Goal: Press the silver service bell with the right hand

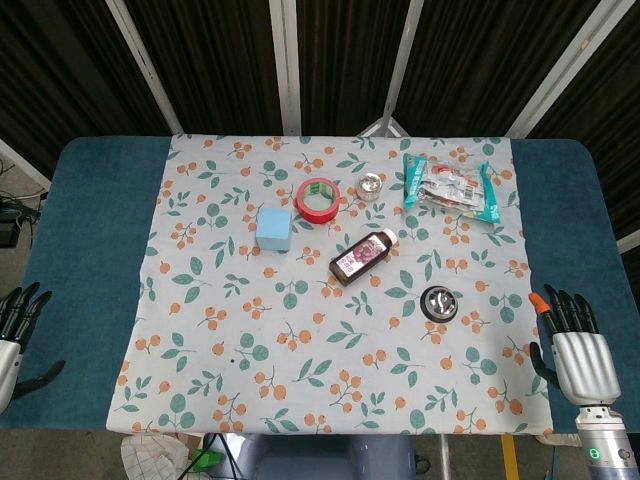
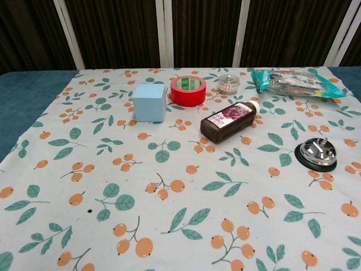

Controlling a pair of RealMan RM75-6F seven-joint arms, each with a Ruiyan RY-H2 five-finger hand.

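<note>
The silver service bell [image 1: 439, 302] [image 2: 317, 152] on its black base sits on the floral cloth, right of centre. My right hand [image 1: 571, 346] hovers at the lower right past the cloth's edge, fingers straight and apart, holding nothing, well to the right of the bell. At the lower left corner of the head view my left hand [image 1: 14, 328] is partly cut off, fingers spread and empty. Neither hand shows in the chest view.
A dark bottle [image 1: 362, 256] lies up and left of the bell. Behind it are a red tape roll [image 1: 317, 199], a light blue cube [image 1: 273, 229], a small jar [image 1: 370, 186] and a teal snack packet [image 1: 451, 187]. The blue table [image 1: 90, 220] borders the cloth.
</note>
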